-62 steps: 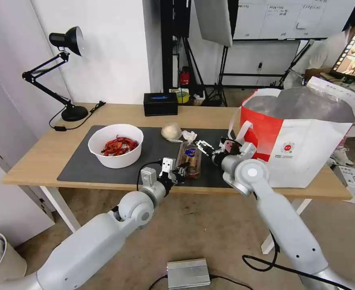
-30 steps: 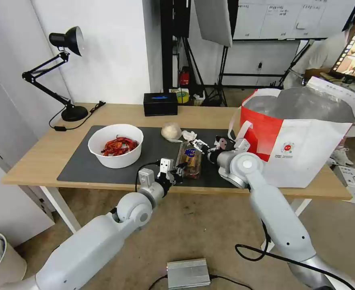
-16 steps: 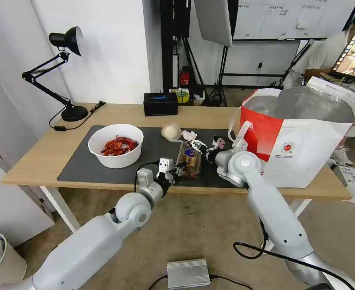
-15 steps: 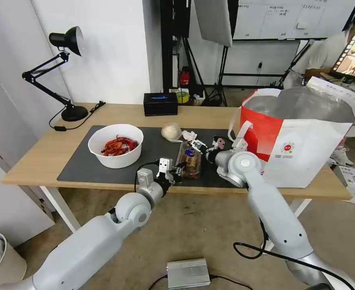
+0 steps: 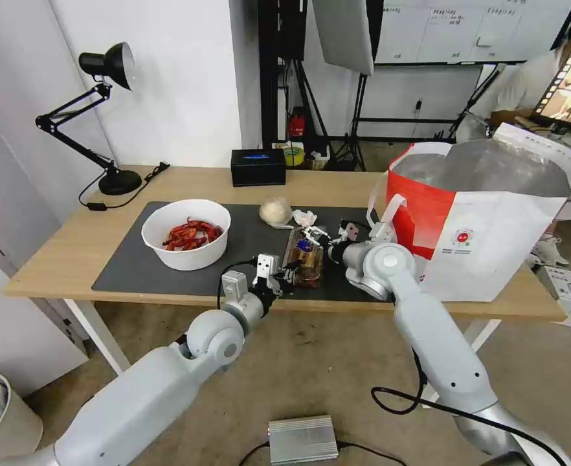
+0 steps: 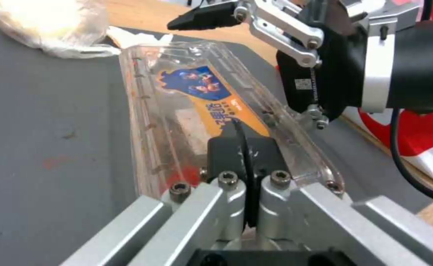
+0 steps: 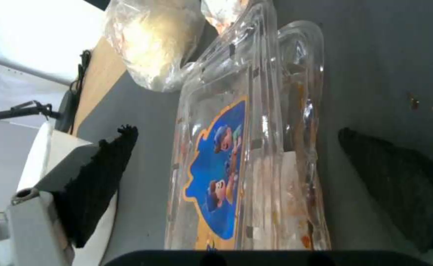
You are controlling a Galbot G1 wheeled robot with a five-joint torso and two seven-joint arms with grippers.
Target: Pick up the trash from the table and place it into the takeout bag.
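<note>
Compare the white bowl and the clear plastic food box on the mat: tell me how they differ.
The white bowl is round, opaque and open-topped, with red food scraps inside; the clear plastic food box is long, see-through and carries a blue and orange label. The bowl stands alone, while the left gripper is shut on the box's near end and the right gripper, jaws open, straddles it. Both rest on the dark grey mat.

I count one bowl [image 5: 186,233], one clear box [image 5: 303,254], one lump [image 5: 276,211] and one tissue wad [image 5: 303,217] on my table [image 5: 59,252]. There is one bag [image 5: 486,220], one black box [image 5: 257,167] and one lamp [image 5: 98,110]. I have two grippers.
</note>
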